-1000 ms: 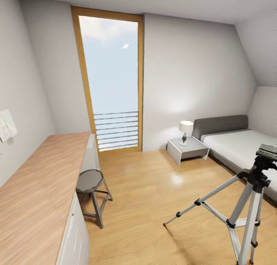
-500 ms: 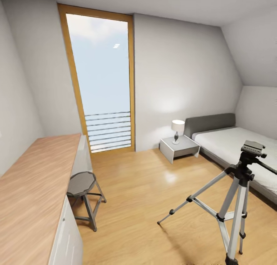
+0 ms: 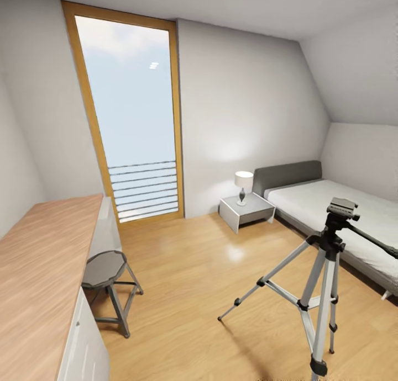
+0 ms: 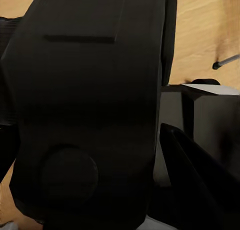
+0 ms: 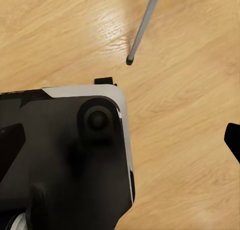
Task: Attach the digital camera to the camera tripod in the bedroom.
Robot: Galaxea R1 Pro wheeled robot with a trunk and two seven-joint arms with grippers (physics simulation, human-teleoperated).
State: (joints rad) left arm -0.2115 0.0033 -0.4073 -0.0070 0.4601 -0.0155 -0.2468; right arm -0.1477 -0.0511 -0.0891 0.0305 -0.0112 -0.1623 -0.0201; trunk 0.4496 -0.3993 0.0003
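Panning of the head view has carried the whole bedroom sideways across the picture over the last second, so the camera tripod (image 3: 323, 276) now stands mostly in frame on the wood floor (image 3: 193, 270), just in front of the bed (image 3: 331, 204), its head plate bare. That looks like the robot turning to face the tripod, with the approach to come. The digital camera appears to be held in the left jaws.
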